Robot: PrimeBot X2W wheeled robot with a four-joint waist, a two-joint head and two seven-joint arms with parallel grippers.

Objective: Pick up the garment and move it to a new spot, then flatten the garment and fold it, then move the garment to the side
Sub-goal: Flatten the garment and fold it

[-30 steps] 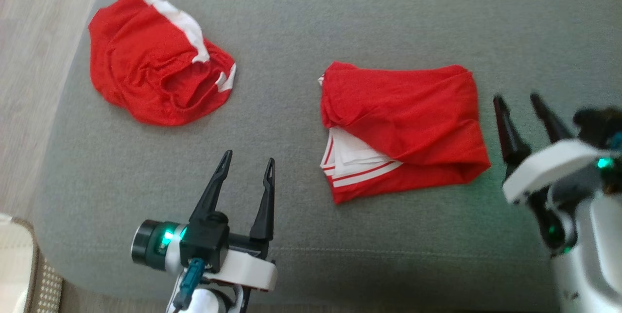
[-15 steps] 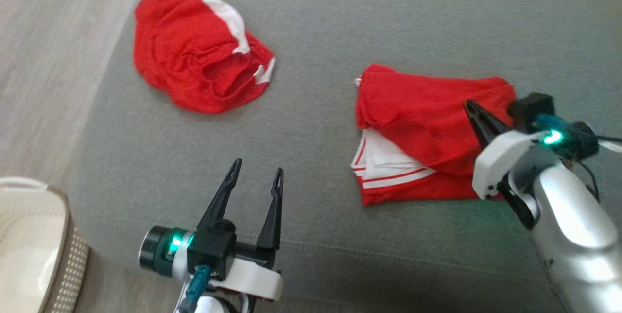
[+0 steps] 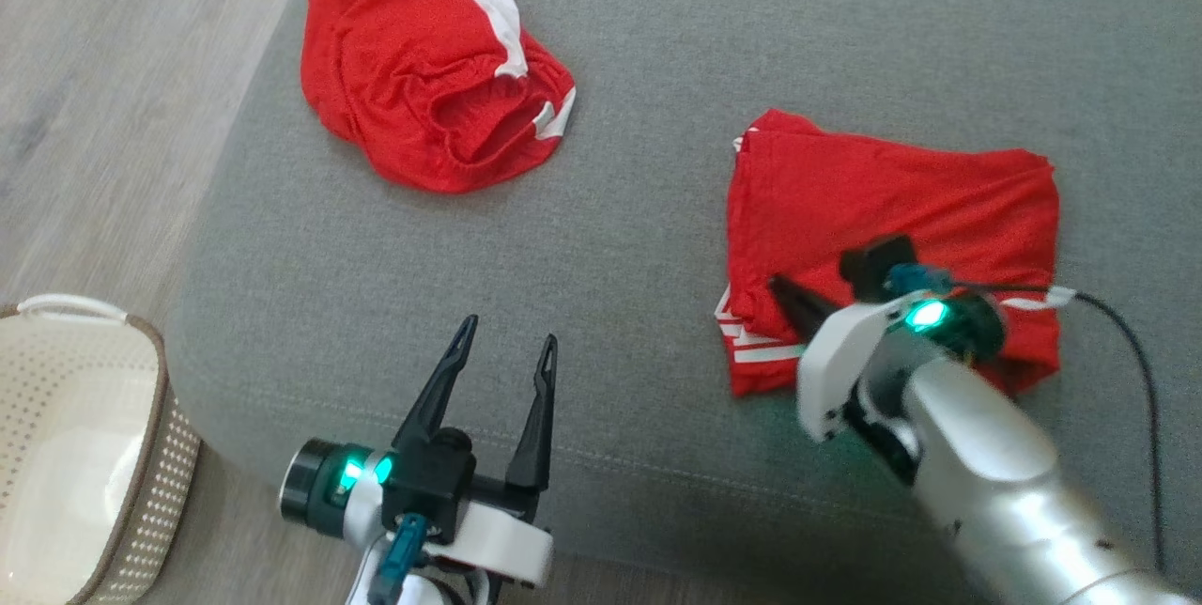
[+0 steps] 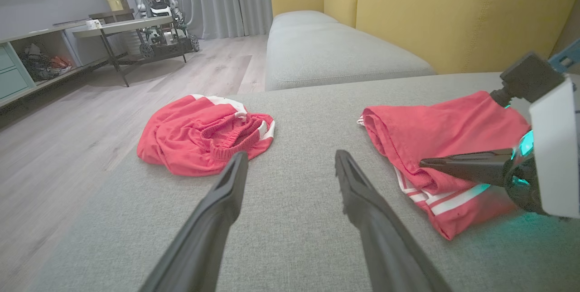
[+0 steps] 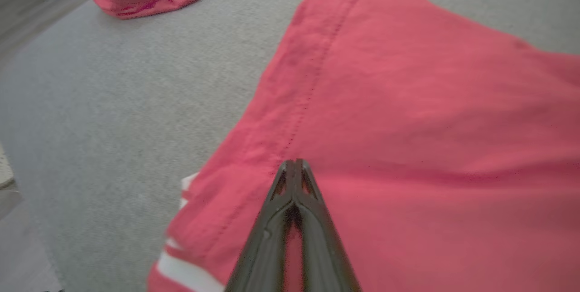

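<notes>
Folded red garment (image 3: 892, 201): lies on the grey cushion (image 3: 657, 304), at the right side.
Right gripper (image 5: 294, 164): fingers clenched together, tips over the garment's near-left part; whether cloth is pinched, I cannot tell.
Left gripper (image 3: 507, 333): spread wide, empty, near the cushion's near edge.

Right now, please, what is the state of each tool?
Left tool: open, holding nothing.
Right tool: closed, tips over the folded red fabric garment with white stripes; no cloth seen pinched between them.
</notes>
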